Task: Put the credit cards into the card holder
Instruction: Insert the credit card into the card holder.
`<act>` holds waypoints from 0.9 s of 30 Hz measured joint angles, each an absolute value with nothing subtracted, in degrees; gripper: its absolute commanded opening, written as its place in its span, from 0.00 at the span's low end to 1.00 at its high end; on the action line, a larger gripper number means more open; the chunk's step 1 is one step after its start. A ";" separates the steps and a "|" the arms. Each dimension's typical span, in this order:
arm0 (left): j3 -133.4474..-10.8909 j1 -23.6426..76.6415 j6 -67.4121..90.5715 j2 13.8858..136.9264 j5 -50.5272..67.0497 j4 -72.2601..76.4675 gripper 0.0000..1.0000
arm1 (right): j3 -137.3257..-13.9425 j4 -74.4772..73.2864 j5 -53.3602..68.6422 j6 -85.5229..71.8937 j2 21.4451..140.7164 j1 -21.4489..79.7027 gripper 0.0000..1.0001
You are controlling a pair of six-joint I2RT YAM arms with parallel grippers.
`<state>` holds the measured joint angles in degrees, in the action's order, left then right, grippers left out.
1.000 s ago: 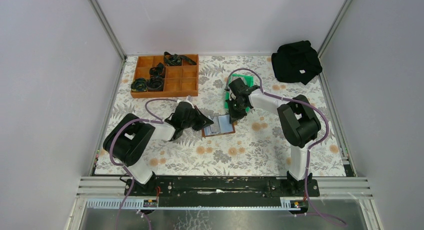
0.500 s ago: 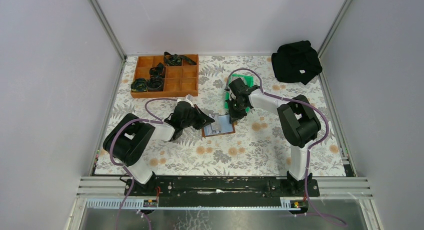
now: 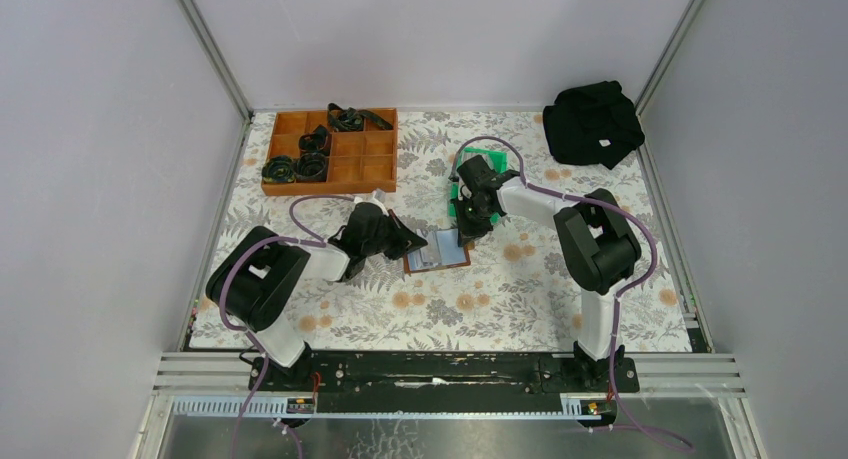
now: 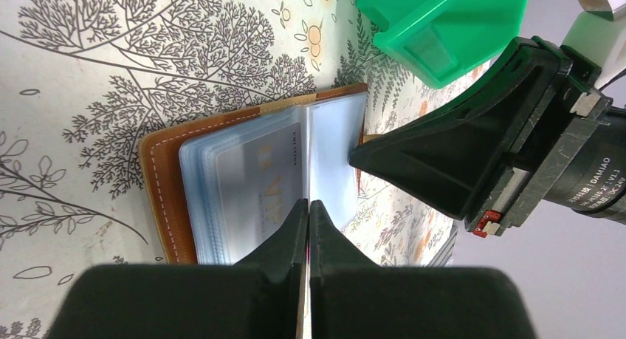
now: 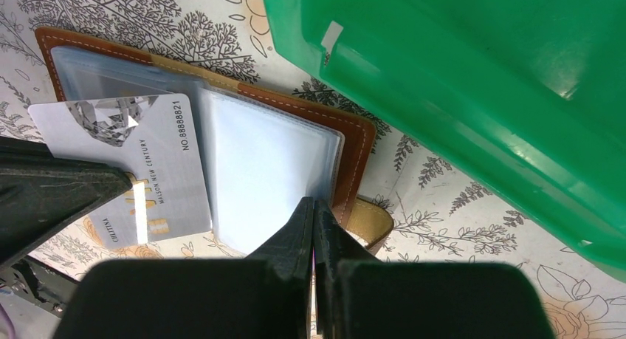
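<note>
One silver credit card lies on the open card holder at table centre. The left gripper, jaws pressed together, meets it from 9 o'clock. The right gripper, likewise closed, tips the sleeves at 2 o'clock. The card looks light, stiff and slick, so nudge its edge or pinch a short end.

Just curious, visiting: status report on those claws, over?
Both shut: left gripper at grey card, right gripper on open card holder. Card among sleeves, insertion unclear. Green bin close beside right gripper.
</note>
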<state>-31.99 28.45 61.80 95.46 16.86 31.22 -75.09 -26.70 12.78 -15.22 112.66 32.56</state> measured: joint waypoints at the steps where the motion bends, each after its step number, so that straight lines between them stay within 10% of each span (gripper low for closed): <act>1: -31.97 28.45 61.73 95.46 16.78 31.16 0.00 | -75.13 -26.70 12.88 -15.25 112.68 32.56 0.00; 27: -32.62 28.45 61.82 97.19 16.60 31.22 0.00 | -75.16 -26.68 12.99 -15.25 112.77 32.56 0.00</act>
<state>-32.62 28.45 61.82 97.19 16.60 31.22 -75.16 -26.68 12.99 -15.25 112.77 32.56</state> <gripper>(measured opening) 0.012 0.015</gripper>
